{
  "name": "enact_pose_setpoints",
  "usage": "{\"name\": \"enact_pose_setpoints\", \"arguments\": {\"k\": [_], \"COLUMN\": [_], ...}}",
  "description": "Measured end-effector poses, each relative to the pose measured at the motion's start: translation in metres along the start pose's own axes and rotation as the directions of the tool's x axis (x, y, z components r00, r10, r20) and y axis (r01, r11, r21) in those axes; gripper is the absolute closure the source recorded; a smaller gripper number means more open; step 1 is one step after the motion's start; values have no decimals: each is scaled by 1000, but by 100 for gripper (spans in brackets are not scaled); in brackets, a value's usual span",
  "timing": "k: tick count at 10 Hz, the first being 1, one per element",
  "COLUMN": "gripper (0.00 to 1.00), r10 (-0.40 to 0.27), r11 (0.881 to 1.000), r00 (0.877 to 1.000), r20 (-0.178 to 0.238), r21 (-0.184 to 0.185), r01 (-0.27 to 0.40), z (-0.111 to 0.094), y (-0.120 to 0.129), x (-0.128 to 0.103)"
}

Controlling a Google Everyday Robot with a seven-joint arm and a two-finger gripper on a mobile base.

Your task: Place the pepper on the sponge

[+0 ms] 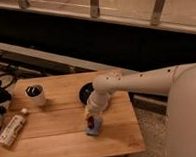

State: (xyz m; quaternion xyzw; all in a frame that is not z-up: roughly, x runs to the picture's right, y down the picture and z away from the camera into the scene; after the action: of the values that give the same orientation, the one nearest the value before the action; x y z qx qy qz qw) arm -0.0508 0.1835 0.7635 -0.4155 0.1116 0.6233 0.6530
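Note:
A small light-blue sponge (95,127) lies on the wooden table (55,140), toward its right front. A dark red pepper (90,122) rests on top of the sponge. My gripper (90,113) hangs at the end of the white arm (137,83), directly above the pepper and very close to it.
A round black dish (85,94) sits behind the arm on the table. A white cup (36,95) with a dark inside stands at the left. A white tube with a label (12,129) lies near the left edge. Dark cables hang at far left.

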Motion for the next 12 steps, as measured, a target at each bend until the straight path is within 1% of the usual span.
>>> {"name": "enact_pose_setpoints", "arguments": {"k": [1, 12], "gripper": [68, 68], "r10": [-5, -17], "r11": [1000, 1000], "r00": [1000, 1000], "r20": [-1, -2], "r21": [0, 4], "r01": [5, 17], "z": [0, 4], "y": [1, -1], "x": [0, 0]}}
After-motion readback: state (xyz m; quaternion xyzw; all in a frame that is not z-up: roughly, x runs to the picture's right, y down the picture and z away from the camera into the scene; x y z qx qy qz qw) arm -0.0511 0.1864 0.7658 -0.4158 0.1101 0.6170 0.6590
